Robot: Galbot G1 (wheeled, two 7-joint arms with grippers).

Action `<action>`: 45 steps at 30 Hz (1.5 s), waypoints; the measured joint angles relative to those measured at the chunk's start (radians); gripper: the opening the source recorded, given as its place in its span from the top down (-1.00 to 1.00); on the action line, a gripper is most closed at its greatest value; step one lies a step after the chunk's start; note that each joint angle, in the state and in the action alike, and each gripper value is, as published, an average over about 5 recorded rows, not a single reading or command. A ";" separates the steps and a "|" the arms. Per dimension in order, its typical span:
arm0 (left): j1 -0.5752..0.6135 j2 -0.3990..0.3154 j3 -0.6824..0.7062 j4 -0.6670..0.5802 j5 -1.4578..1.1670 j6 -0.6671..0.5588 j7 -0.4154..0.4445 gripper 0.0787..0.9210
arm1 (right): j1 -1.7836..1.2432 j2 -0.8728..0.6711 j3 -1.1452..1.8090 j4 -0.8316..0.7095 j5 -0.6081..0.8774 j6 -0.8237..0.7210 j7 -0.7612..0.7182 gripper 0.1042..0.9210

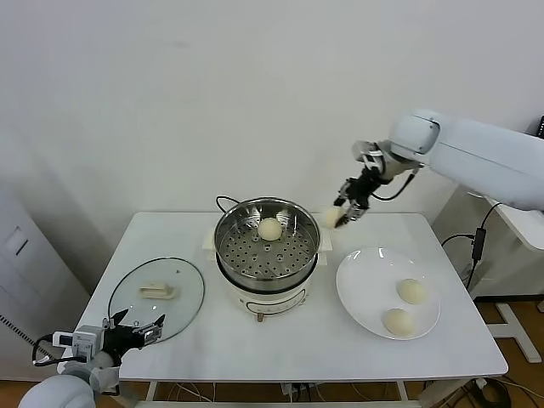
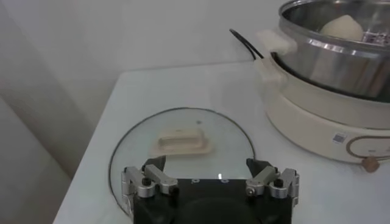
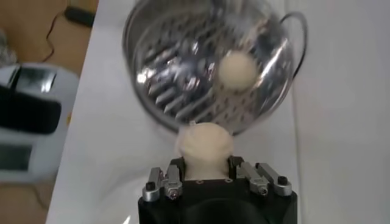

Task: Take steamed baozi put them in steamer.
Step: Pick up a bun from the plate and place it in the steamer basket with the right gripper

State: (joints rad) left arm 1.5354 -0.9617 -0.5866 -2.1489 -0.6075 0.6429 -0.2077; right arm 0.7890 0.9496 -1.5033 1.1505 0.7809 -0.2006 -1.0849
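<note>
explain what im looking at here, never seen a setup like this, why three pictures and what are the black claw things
It is a two-armed robot, photographed by three of its own cameras at once. The wide picture comes from its head; the other two come from cameras on its wrists, so each shows that arm's own claw.

On the white table stand a steamer with one bun inside, a white plate with two buns, and a glass lid.

The right gripper is raised beside the steamer and shut on a fourth bun. The left gripper waits open, empty, by the lid.
</note>
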 measured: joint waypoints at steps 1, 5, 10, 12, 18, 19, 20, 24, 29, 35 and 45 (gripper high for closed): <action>0.000 -0.001 0.001 0.000 0.001 0.000 0.000 -0.77 | 0.000 0.014 0.001 -0.002 0.016 -0.008 0.009 0.17; 0.000 -0.004 0.003 0.002 0.005 -0.001 0.001 -0.77 | -0.013 0.074 0.010 -0.013 0.070 -0.038 0.045 0.17; -0.001 0.001 0.003 0.005 0.005 -0.004 0.003 -0.77 | -0.053 0.148 0.026 -0.034 0.118 -0.069 0.095 0.17; -0.001 0.004 0.002 0.006 0.005 -0.005 0.003 -0.77 | -0.073 0.175 0.034 -0.044 0.130 -0.078 0.116 0.17; -0.002 0.005 0.003 0.007 0.004 -0.007 0.005 -0.77 | -0.135 0.246 0.056 -0.077 0.146 -0.101 0.174 0.17; -0.002 0.005 0.003 0.007 0.004 -0.007 0.005 -0.77 | -0.144 0.256 0.059 -0.083 0.147 -0.104 0.182 0.17; -0.002 0.005 0.003 0.007 0.004 -0.007 0.005 -0.77 | -0.153 0.266 0.061 -0.088 0.147 -0.108 0.190 0.17; -0.003 0.005 0.004 0.006 0.004 -0.008 0.006 -0.77 | -0.188 0.300 0.074 -0.111 0.145 -0.120 0.220 0.17; 0.000 0.004 0.004 0.001 0.003 -0.009 0.006 -0.77 | -0.226 0.334 0.084 -0.136 0.135 -0.131 0.249 0.17; 0.003 0.003 0.003 -0.001 0.002 -0.012 0.008 -0.77 | -0.266 0.364 0.097 -0.163 0.113 -0.140 0.280 0.17; 0.005 0.003 0.000 -0.006 -0.001 -0.013 0.009 -0.77 | -0.321 0.398 0.114 -0.198 0.091 -0.150 0.313 -0.05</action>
State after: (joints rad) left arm 1.5404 -0.9590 -0.5865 -2.1546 -0.6087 0.6298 -0.1987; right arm 0.4676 1.3480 -1.3891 0.9525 0.8719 -0.3508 -0.7716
